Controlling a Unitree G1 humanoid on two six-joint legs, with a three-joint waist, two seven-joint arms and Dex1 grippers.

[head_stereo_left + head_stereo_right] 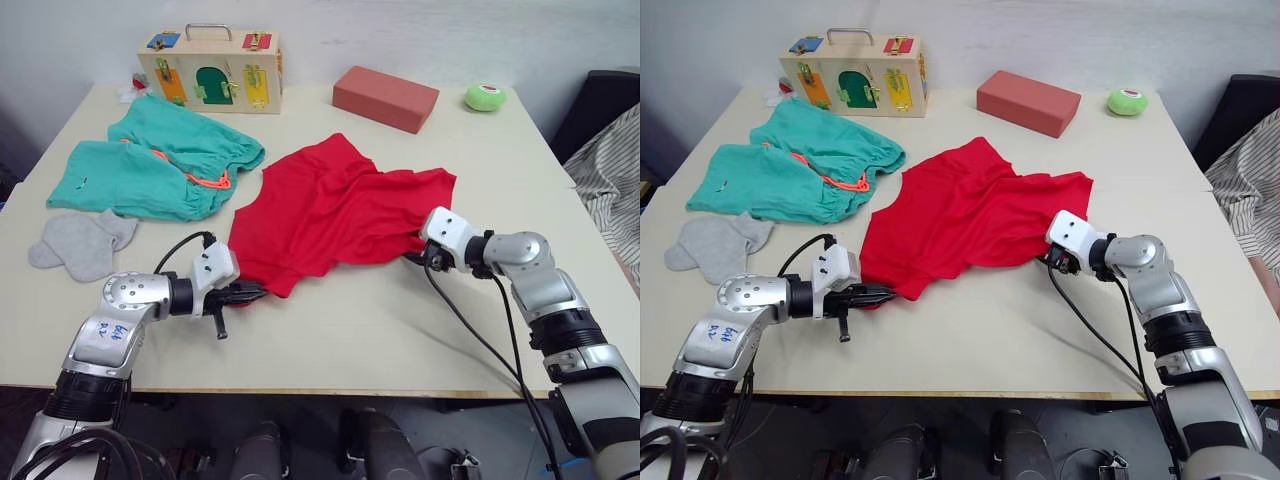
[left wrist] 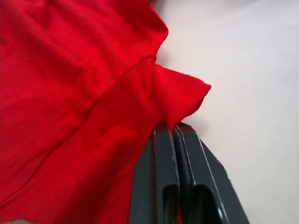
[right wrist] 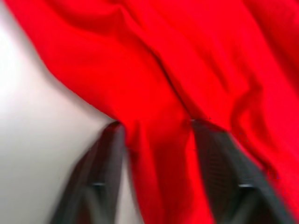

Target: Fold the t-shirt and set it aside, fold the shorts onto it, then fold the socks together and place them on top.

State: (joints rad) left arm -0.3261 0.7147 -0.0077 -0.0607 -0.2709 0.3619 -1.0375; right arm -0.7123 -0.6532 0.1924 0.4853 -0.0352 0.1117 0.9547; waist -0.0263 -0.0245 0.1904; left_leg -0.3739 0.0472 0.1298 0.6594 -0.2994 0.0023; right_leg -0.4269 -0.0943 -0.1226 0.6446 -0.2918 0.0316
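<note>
while the shirt [image 1: 330, 215] lies crumpled mid-table [image 1: 330, 330], stretched from near left to far right, with shorts [image 1: 155, 165] and socks [image 1: 80, 243] off to the left, both arms sit at its near edge. left gripper [image 2: 176, 128] pinched shut on the near-left corner. right gripper [image 3: 156, 128] spread open with red cloth between the fingers, not yet squeezed, at the near-right edge. probably next: close the right, then drag its corner out to the right and nearer to spread the shirt flat, the left keeping its hold
</note>
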